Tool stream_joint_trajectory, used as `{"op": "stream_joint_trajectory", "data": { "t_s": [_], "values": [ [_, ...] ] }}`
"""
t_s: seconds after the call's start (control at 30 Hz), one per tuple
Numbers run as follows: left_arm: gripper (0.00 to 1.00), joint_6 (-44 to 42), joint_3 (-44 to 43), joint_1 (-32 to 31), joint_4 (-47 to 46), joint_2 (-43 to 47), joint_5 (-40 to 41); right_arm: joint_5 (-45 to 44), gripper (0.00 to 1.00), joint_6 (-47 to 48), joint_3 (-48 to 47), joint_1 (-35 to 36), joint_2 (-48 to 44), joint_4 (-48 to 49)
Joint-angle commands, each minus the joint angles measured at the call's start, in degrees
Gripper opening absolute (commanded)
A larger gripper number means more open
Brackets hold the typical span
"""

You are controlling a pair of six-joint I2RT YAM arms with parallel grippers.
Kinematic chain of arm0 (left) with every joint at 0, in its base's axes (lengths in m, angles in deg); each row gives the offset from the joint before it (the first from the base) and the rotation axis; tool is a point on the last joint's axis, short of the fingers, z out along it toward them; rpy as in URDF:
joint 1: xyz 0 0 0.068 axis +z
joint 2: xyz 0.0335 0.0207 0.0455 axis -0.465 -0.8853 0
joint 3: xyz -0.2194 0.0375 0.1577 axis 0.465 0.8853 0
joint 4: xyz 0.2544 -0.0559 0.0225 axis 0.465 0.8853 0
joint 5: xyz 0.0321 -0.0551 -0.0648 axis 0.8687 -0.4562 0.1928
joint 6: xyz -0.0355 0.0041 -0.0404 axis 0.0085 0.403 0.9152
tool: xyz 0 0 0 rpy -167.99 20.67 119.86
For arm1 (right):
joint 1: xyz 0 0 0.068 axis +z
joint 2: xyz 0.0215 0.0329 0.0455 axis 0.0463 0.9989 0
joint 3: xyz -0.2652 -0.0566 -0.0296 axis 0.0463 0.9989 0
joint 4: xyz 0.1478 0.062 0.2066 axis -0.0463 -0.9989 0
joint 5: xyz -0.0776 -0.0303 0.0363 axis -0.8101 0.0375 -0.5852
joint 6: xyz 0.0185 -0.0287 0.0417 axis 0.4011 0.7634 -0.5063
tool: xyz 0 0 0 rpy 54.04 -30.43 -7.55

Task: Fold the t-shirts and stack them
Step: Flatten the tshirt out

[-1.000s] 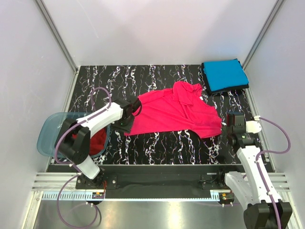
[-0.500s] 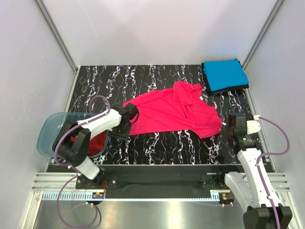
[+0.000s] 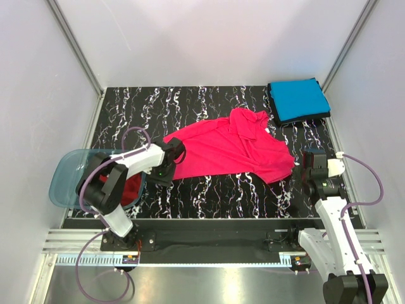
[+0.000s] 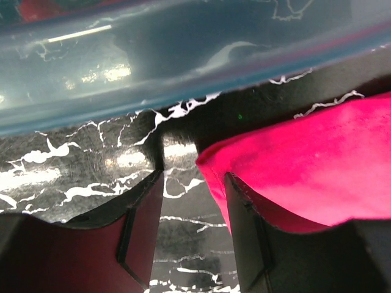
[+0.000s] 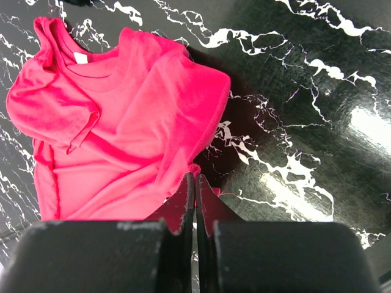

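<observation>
A bright pink-red t-shirt (image 3: 221, 149) lies spread and rumpled in the middle of the table. My left gripper (image 3: 166, 163) is low at its left corner and open. In the left wrist view the shirt's edge (image 4: 305, 165) reaches just inside the right finger, and a strip of pink cloth shows beside bare table in the left gripper (image 4: 193, 177). My right gripper (image 3: 304, 166) is shut on the shirt's right corner, with pink cloth (image 5: 110, 134) pinched at the tips of the right gripper (image 5: 194, 177). A folded bright blue t-shirt (image 3: 299, 99) rests on a dark one (image 3: 307, 119) at the back right. A darker red t-shirt (image 3: 131, 187) lies in the tub.
The translucent blue-grey plastic tub (image 3: 63, 174) sits at the table's left edge, right behind my left gripper, and its wall (image 4: 183, 61) fills the top of the left wrist view. White walls enclose the black marbled table (image 3: 209, 196).
The shirt's left corner now lies further left and flatter. My left gripper has come down at it, close to the tub. The right gripper has held still.
</observation>
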Motion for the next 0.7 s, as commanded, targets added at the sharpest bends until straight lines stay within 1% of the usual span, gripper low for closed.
{"op": "stream_joint_trajectory", "data": {
  "t_s": [0.0,0.07,0.13,0.17,0.3,0.4,0.5,0.53,0.6,0.67],
  "values": [
    [0.5,2.1,-0.5,0.3,-0.7,-0.9,1.1,0.4,0.0,0.0,-0.1,-0.1,0.2,1.5],
    [0.49,1.7,-0.9,0.3,-1.2,-1.2,1.8,0.8,0.0,0.1,0.6,-0.1,0.7,1.9],
    [0.46,1.4,-1.4,0.3,-1.3,-1.1,3.0,1.1,0.0,0.4,0.6,-0.1,1.0,1.9],
    [0.42,1.4,-1.6,0.4,-1.3,-1.2,3.6,0.9,0.0,0.7,0.4,-0.1,1.2,2.0],
    [0.33,0.8,-0.8,0.7,-2.6,-0.8,4.2,0.7,0.0,0.6,0.6,-0.1,0.8,2.3],
    [0.29,-0.9,0.6,1.3,-5.6,-0.5,5.1,1.6,0.0,0.4,1.1,-0.1,0.6,2.5],
    [0.2,-3.6,2.5,2.0,-10.4,0.5,5.7,2.8,0.0,0.5,1.5,0.0,0.0,2.8],
    [0.11,-4.9,3.5,2.0,-11.6,1.1,5.8,3.3,0.0,0.6,1.5,-0.1,-0.1,3.1],
    [0.01,-6.5,4.1,2.4,-13.8,3.4,6.6,3.7,0.0,1.4,1.3,-0.1,-0.1,3.3],
    [0.0,-10.1,3.0,2.4,-13.7,5.7,9.4,4.7,0.0,3.0,-0.3,0.0,1.0,3.6]
  ]
}}
